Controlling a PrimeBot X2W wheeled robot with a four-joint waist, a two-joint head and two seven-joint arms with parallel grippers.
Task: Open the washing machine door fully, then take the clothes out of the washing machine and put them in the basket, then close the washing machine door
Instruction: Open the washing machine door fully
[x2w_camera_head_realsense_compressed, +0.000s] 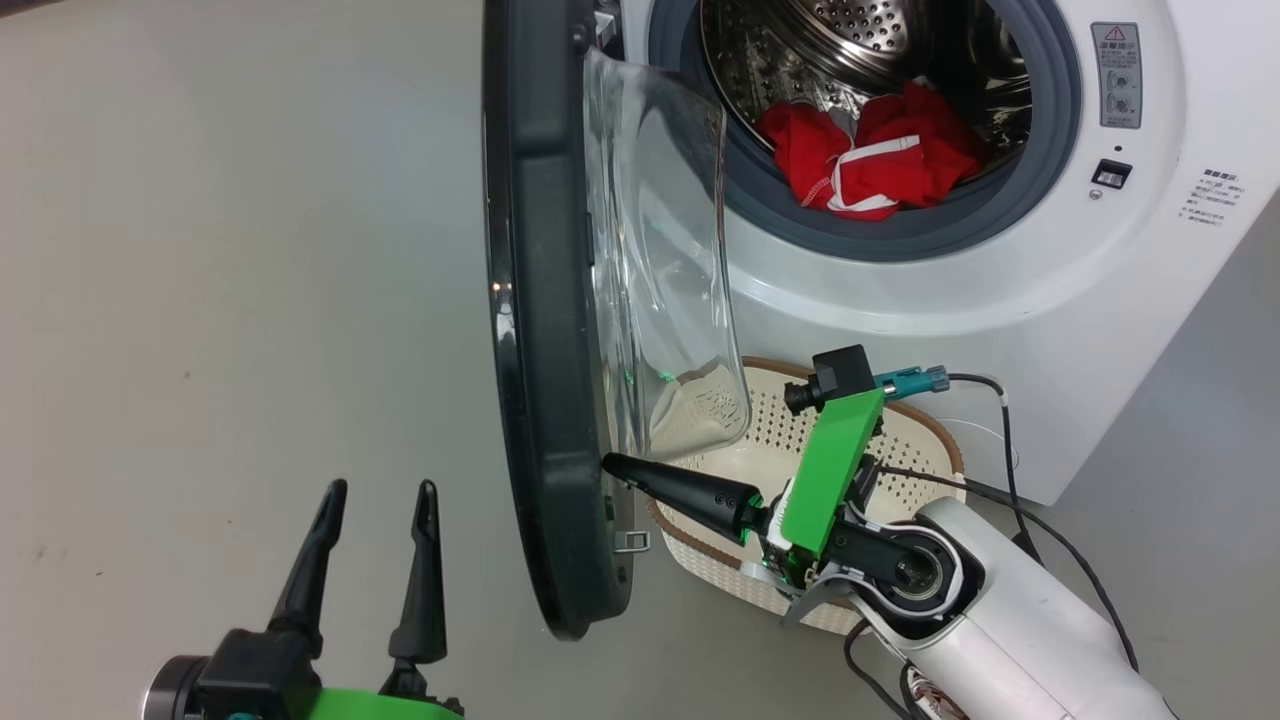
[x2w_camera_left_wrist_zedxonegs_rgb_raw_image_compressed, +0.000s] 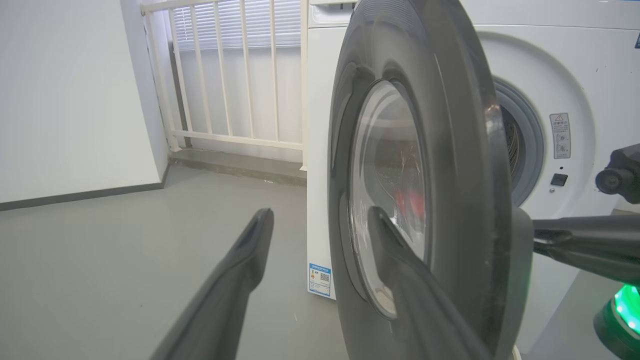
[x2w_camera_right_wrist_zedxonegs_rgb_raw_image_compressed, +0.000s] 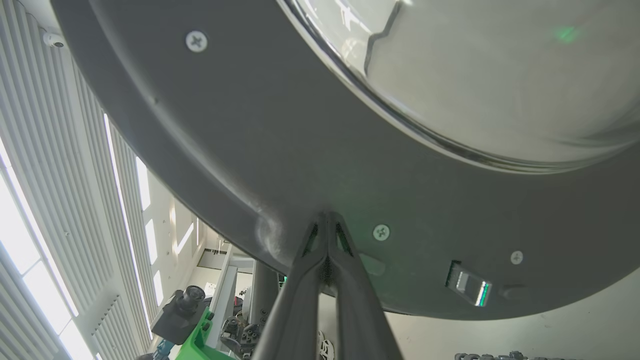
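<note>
The door-opening step is judged to be in hand. The washing machine door (x2w_camera_head_realsense_compressed: 545, 330) is seen edge-on in the middle of the head view, swung roughly square to the front of the washing machine (x2w_camera_head_realsense_compressed: 1000, 300), so it is not yet fully open. The right gripper (x2w_camera_head_realsense_compressed: 606, 461), jaws pressed shut on nothing, is set with its tips against the door's inner face near the lower rim. The left gripper (x2w_camera_head_realsense_compressed: 382, 488) is held at lower left, on the door's outer side, jaws spread wide and empty.

The right gripper is to leave the door and open next, as the opening is already free for reaching in.

The red clothes (x2w_camera_head_realsense_compressed: 870, 155) are heaped in the drum at upper right. The basket (x2w_camera_head_realsense_compressed: 930, 430) is placed on the floor below the opening, partly hidden by the door's glass bowl and the right arm. The drum's top is cut off. Whether a separate white cloth lies among the red cannot be made out; possibly only trim is seen.
</note>
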